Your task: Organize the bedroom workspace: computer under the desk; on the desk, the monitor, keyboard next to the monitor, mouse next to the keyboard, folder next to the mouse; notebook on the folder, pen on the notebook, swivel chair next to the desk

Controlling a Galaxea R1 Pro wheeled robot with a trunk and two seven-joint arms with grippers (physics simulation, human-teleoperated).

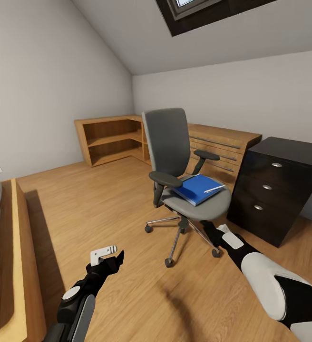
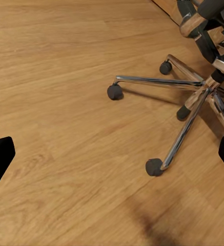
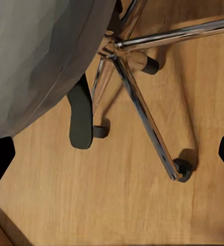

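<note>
From the head view, the swivel chair stands on the wood floor in front of the robot, its seat carrying the blue folder with the thin white pen lying across the folder's right corner. A notebook I cannot make out. The black desk, drawer end showing, stands just beyond the chair toward the right, with a low light-wood cabinet behind along the wall. The left gripper hangs low over bare floor, well apart from the chair; the right gripper is low beside the chair's chrome base, below the seat edge.

In the left wrist view, both dark fingertips sit at the picture's edges, so the left gripper is spread wide and empty, looking at the casters.

In the right wrist view the fingertips also stand far apart, empty, with the grey seat underside and chrome spokes close ahead.

The step looks like fetching the folder. To do it well, the right arm should rise above seat height, then approach the folder's front edge flat, so the pen does not roll off and the chair is not nudged on its casters.
</note>
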